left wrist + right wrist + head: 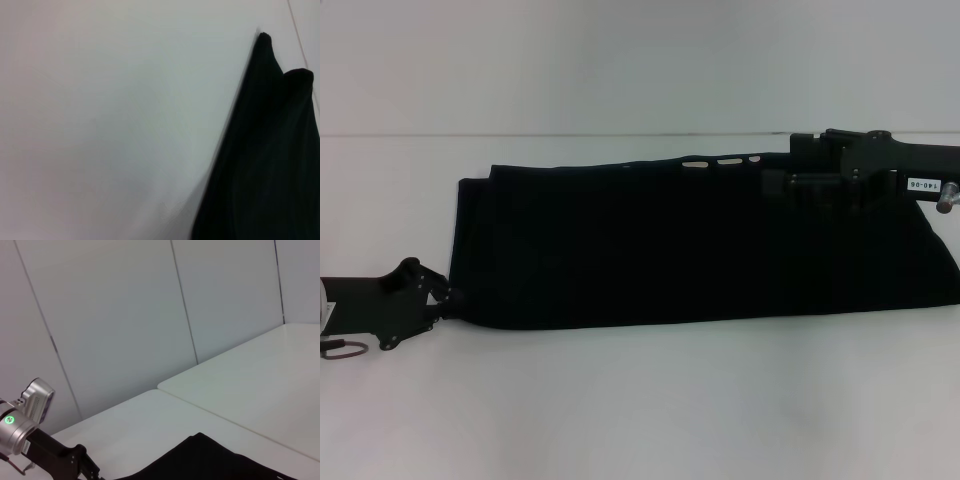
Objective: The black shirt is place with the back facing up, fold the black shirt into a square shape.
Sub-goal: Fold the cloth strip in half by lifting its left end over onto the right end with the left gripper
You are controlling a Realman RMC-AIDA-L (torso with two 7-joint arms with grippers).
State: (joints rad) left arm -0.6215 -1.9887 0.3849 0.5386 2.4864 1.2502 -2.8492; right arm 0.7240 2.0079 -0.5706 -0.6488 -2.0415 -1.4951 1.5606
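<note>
Ana: Looking at the white smooth table (pixel 640 420), I see the big soft black cloth shirt (pixel 700 250) lying across it as a long flat band, already folded the long way.

Ben: Where are the 2 arms?

Ana: The black metal left gripper (pixel 442 292) sits at the near left corner of the shirt. It looks like it is still closing on that corner, but I cannot tell for sure. The black metal right gripper (pixel 775 183) is at the far edge on the right side. It blends into the dark cloth, so I cannot tell if it is clamped or loose.

Ben: What could go wrong?

Ana: I think the cloth is floppy and slippery. If 1 corner slips out, the layers could slide apart and bunch up. If the arms pull unevenly, the fold may come out crooked, not square.

Ben: Any bumps?

Ana: The far edge looks a bit wavy, with small gaps
</note>
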